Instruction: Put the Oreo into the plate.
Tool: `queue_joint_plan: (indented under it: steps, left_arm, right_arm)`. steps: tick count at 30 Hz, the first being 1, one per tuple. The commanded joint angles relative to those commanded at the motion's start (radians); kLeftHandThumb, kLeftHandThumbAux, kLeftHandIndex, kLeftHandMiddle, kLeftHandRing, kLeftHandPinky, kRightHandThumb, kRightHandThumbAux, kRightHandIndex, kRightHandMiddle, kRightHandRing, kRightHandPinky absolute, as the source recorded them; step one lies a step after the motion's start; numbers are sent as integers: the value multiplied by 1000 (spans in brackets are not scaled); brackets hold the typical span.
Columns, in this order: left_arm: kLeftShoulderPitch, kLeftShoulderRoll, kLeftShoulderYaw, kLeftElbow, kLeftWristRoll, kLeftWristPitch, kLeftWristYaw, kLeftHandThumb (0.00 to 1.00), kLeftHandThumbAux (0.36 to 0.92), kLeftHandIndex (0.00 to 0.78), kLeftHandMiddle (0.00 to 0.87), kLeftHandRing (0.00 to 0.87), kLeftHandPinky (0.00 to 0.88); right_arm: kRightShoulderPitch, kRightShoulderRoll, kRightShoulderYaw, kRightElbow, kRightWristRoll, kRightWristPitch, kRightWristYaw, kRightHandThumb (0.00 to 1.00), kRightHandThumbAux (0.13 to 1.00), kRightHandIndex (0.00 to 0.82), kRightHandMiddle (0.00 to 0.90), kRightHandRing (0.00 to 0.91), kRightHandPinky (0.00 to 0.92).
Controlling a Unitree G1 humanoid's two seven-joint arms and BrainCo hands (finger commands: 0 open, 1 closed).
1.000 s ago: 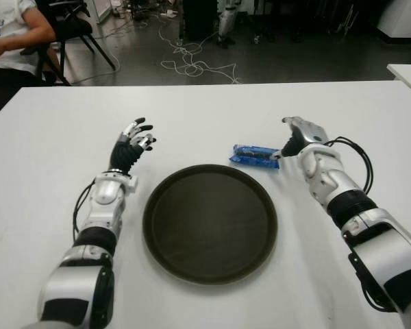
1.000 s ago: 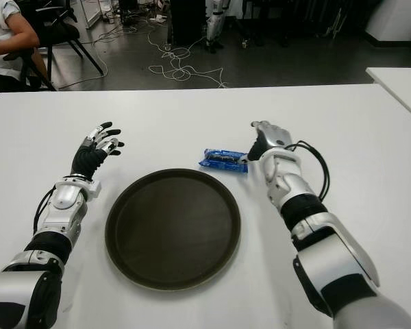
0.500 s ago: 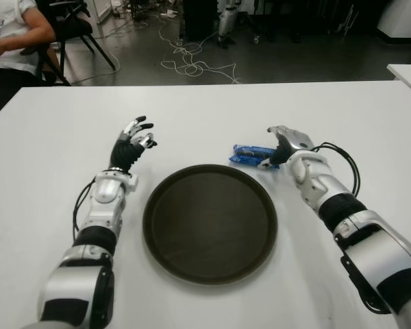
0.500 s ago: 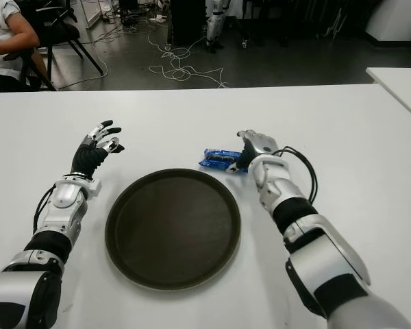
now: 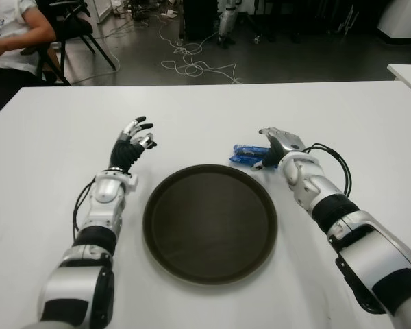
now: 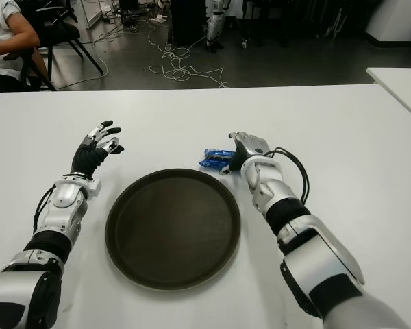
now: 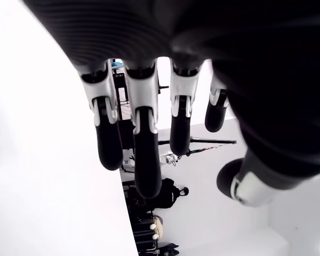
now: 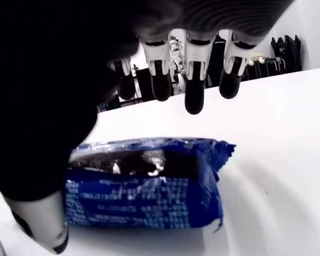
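Our right hand (image 5: pixel 277 142) hangs over the right end of the Oreo (image 8: pixel 144 189), a blue packet lying flat on the white table (image 5: pixel 48 130) just beyond the far right rim of the plate (image 5: pixel 210 223). In the right wrist view our fingers (image 8: pixel 194 80) are spread and extended above the packet, with the thumb down along its near side; nothing is pinched yet, so we judge this the moment just before closing. We have come at the packet from its outer end, which leaves its long side facing the plate, a sensible approach since the carry is only a short sweep toward us and to the left. The packet sits apart from the rim, not touching it.

Our left hand (image 5: pixel 131 145) shows raised beside the plate's far left rim, fingers loosely spread and holding nothing, out of the way of the transfer. The plate itself is bare, centred near our edge of the table.
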Motion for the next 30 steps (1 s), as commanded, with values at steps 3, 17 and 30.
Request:
queue_joint_plan:
  steps: [3,17,30]
  left_arm:
    - [-1,2,-2,0,4,5,3,1000,647,153,217,453,352]
    - [0,2,-4,11,7,-19,7,1000,646,164,221,451,335]
    - [2,-2,-7,-2,4,-7,-3,1000,646,151,230,451,349]
  right_arm:
    - [-1,1,1,-1,0,3,4,0,737,118,119,133,136]
    - [3,7,21,16,-8,-14,-16,0,740,146,136,158,167]
    - [22,22,37,15,-9,-28,-25,0,755,147,150,166,169]
